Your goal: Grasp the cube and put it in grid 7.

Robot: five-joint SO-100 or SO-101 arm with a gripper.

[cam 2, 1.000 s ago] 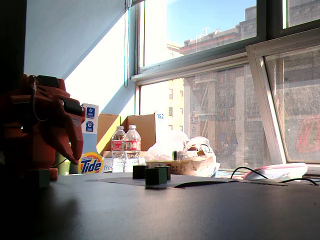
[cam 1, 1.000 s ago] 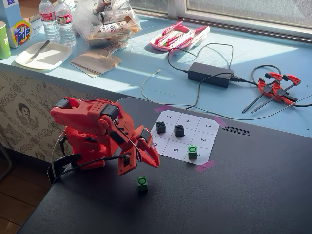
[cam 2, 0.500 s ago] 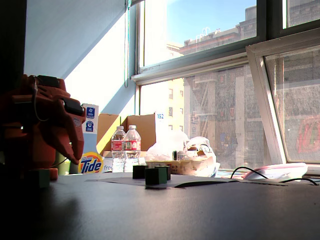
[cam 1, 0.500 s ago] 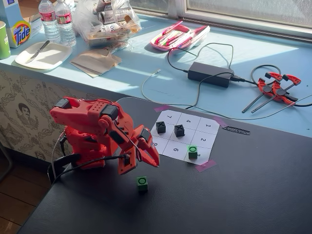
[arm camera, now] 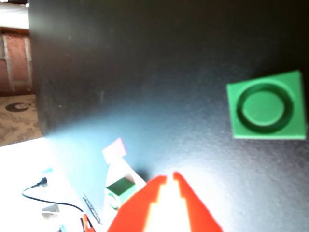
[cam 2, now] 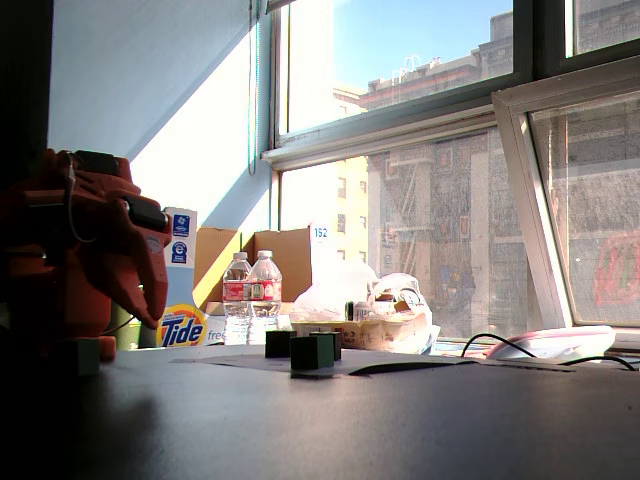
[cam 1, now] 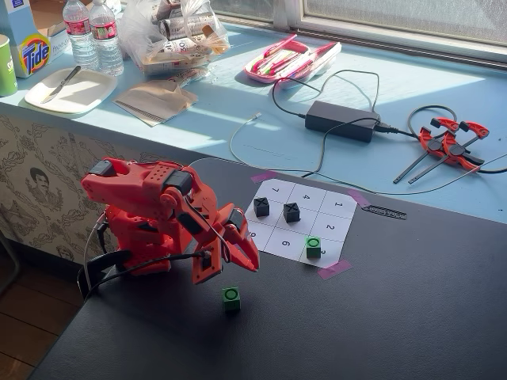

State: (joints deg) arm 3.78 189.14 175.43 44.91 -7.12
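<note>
A red robot arm [cam 1: 150, 218] crouches at the left of a black tabletop [cam 1: 380, 317], its hand [cam 1: 230, 265] pressed nearly together, tips hovering empty. Just below the hand in a fixed view, the cube [cam 1: 230, 298] (green, ringed on top) sits on bare tabletop, short of the numbered sheet [cam 1: 297, 224]. Grid 7 [cam 1: 274, 190], the sheet's far-left corner cell, lies open beyond the hand. Farther right on the sheet stand two black X cubes [cam 1: 276, 210] and a second green cube [cam 1: 314, 246].

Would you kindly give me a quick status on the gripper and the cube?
Gripper near shut, empty, raised above the table. Cube on the black table, off the sheet. Grid 7 free; nothing blocking.
</note>
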